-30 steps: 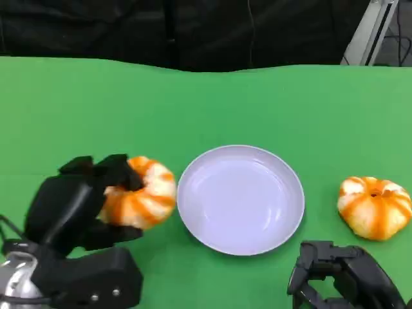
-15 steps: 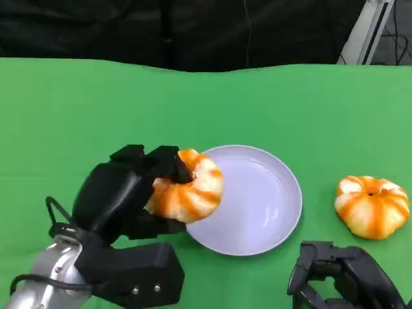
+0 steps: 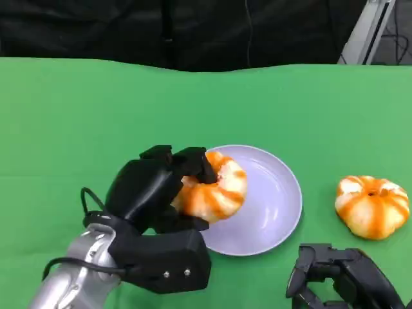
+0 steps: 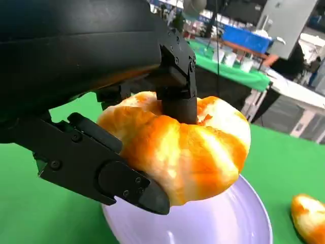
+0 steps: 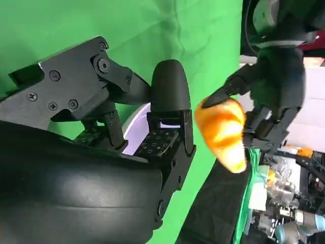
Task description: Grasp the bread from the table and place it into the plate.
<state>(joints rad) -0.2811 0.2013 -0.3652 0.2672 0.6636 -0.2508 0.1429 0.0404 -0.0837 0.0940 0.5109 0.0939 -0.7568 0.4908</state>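
My left hand (image 3: pixel 151 193) grips an orange-and-white bread roll (image 3: pixel 215 193) and holds it over the left part of the pale lilac plate (image 3: pixel 277 206). In the left wrist view the fingers (image 4: pixel 127 183) wrap the roll (image 4: pixel 203 147) from below and above, and it hangs just above the plate (image 4: pixel 228 223). My right hand (image 3: pixel 335 280) sits low at the front right, near the plate's front edge, holding nothing. The right wrist view shows its fingers (image 5: pixel 167 96) closed, and beyond them the left hand (image 5: pixel 274 81) with the roll (image 5: pixel 223 132).
A second orange-and-white roll (image 3: pixel 373 206) lies on the green tablecloth (image 3: pixel 96 116) to the right of the plate, and is also in the left wrist view (image 4: pixel 307 218). A dark backdrop runs behind the table's far edge.
My left hand has carried the roll rightward from beside the plate to over the plate's left part. The right hand and the second roll have stayed put.
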